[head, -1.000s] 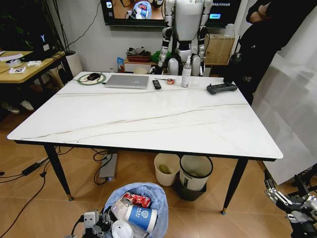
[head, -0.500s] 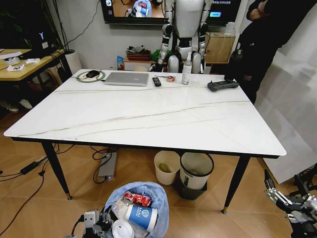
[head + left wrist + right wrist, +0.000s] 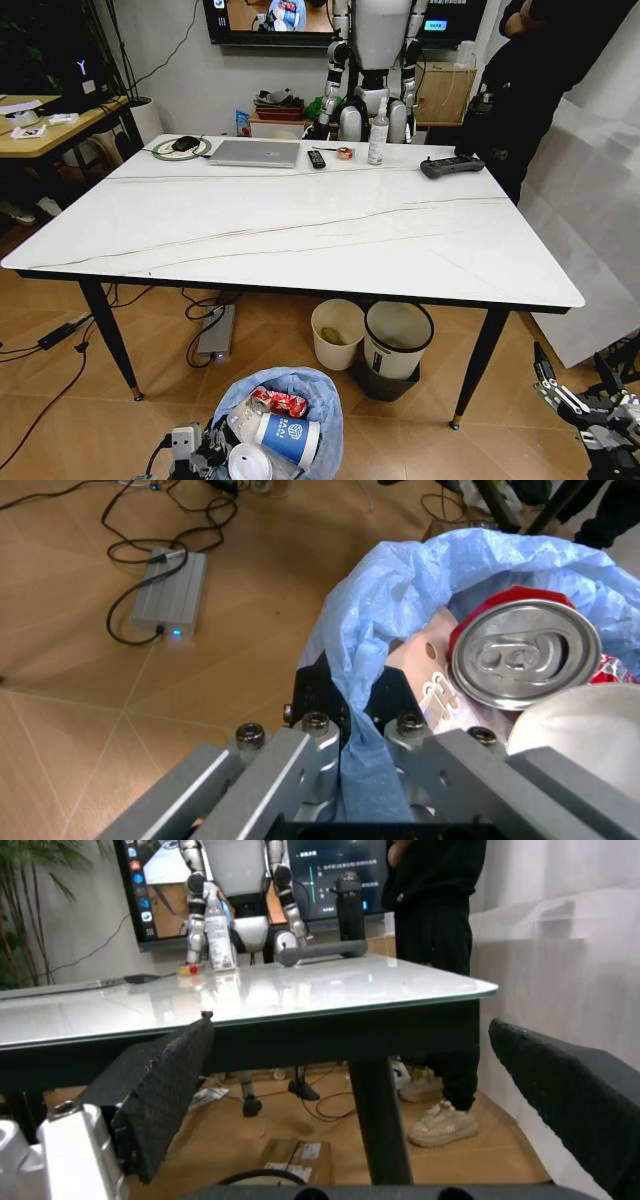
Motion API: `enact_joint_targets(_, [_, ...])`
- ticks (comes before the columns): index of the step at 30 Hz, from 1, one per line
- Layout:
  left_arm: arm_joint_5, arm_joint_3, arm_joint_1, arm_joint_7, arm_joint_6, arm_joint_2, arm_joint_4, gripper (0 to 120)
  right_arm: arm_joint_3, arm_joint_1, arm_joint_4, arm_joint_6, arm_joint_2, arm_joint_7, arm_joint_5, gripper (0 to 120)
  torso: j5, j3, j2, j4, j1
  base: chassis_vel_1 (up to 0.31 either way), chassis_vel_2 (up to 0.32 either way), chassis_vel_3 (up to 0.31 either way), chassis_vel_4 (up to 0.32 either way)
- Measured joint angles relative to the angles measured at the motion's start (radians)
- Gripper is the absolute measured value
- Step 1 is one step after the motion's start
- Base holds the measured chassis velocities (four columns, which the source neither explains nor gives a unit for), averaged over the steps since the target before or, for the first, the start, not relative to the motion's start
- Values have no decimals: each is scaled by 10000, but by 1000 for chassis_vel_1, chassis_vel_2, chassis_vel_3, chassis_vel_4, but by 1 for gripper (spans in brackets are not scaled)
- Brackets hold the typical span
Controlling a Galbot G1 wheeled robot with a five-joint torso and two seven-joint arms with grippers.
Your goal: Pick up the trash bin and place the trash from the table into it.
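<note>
Left gripper (image 3: 345, 761) pinched the bin (image 3: 285, 420) liner, bottom centre — trash (image 3: 285, 435) already inside. Table (image 3: 300, 235) looked litter-free. Right gripper (image 3: 590, 410) hung open, lower right — task approx. done.

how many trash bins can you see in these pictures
3. The trash bin with the blue bag is held above the floor nearest the robot, its rim clamped in the left gripper. A cream bin and a white black-rimmed bin stand under the table.

Trash bin (image 3: 285, 420), blue-bag-lined, upright above the floor before the table (image 3: 300, 235), holding a paper cup (image 3: 285, 437), red can (image 3: 522, 654) and white lid (image 3: 248, 463). Marble-look tabletop bears no litter.
</note>
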Motion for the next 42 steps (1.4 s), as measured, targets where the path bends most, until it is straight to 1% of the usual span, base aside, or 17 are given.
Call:
enact_joint_targets(4, [-7, -33, 3, -1, -35, -2, 155, 0, 0, 0, 0, 0, 0, 0, 0, 100, 0, -109, -184, 1, -74, 0, 0, 0, 0])
enact_joint_targets(6, [-9, -33, -1, -1, -36, -3, 162, 0, 0, 0, 0, 0, 0, 0, 0, 100, 0, -128, -214, 1, -87, 0, 0, 0, 0])
enact_joint_targets(12, [-24, -31, -76, 0, -36, -3, 231, 0, 0, 0, 0, 0, 0, 0, 0, 100, -1, -312, -533, 1, -221, 0, 0, 0, 0])
enact_joint_targets(22, [-35, -72, -170, 6, -25, -7, 372, 0, 0, 0, 0, 0, 0, 0, 0, 100, -1, -550, -942, 0, -390, 0, 0, 0, 0])
enact_joint_targets(34, [-37, -106, -187, 18, -49, -31, 397, 0, 0, 0, 0, 0, 0, 0, 0, 100, 0, -895, -1500, 1, -604, 0, 0, 0, 0])
enact_joint_targets(42, [-69, -101, -216, 20, -55, -6, 445, 0, 0, 0, 0, 0, 0, 0, 0, 100, -1, -1066, -1792, 0, -727, 0, 0, 0, 0])
